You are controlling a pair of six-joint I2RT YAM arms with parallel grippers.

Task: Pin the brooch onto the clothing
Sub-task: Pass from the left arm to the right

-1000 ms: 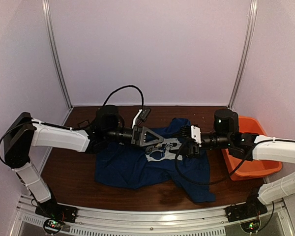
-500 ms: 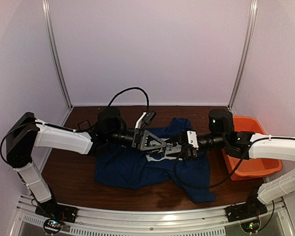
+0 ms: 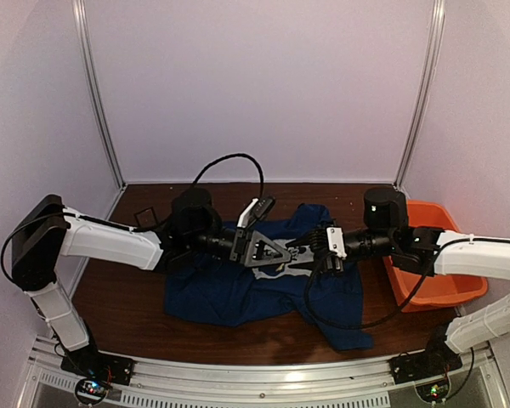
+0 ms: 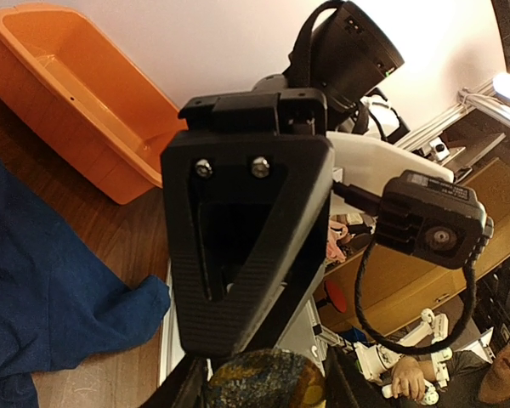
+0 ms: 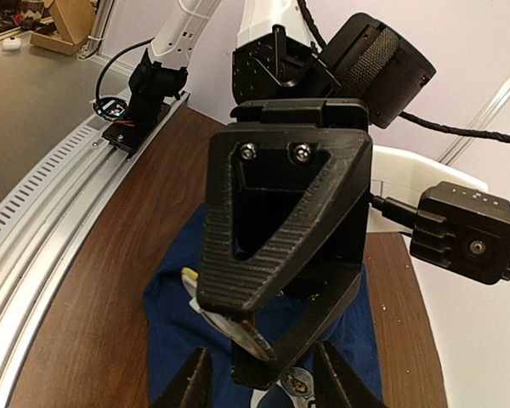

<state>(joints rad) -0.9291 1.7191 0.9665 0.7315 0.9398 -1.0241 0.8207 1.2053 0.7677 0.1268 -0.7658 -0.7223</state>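
The navy T-shirt (image 3: 229,293) lies crumpled on the table, its white print (image 3: 276,270) mostly hidden under the grippers. My left gripper (image 3: 280,252) hovers over the print, shut on the brooch (image 4: 263,378), a round badge with blue and yellow tints that fills the gap between its fingers. In the right wrist view the brooch (image 5: 255,336) shows edge-on at the left gripper's tip. My right gripper (image 3: 310,252) faces the left one tip to tip. Its fingers (image 5: 191,382) stand apart and open, on either side of the left gripper's tip. The shirt (image 5: 174,340) lies below both.
An orange tub (image 3: 438,280) stands at the right edge beside the right arm, and shows in the left wrist view (image 4: 76,102). A small dark box (image 3: 144,218) sits at the back left. A cable loops above the left wrist, and another hangs below the right one. Bare wood surrounds the shirt.
Both grippers have stayed close to each other above the shirt's print. They faced each other tip to tip before and still do. The shirt has not moved.
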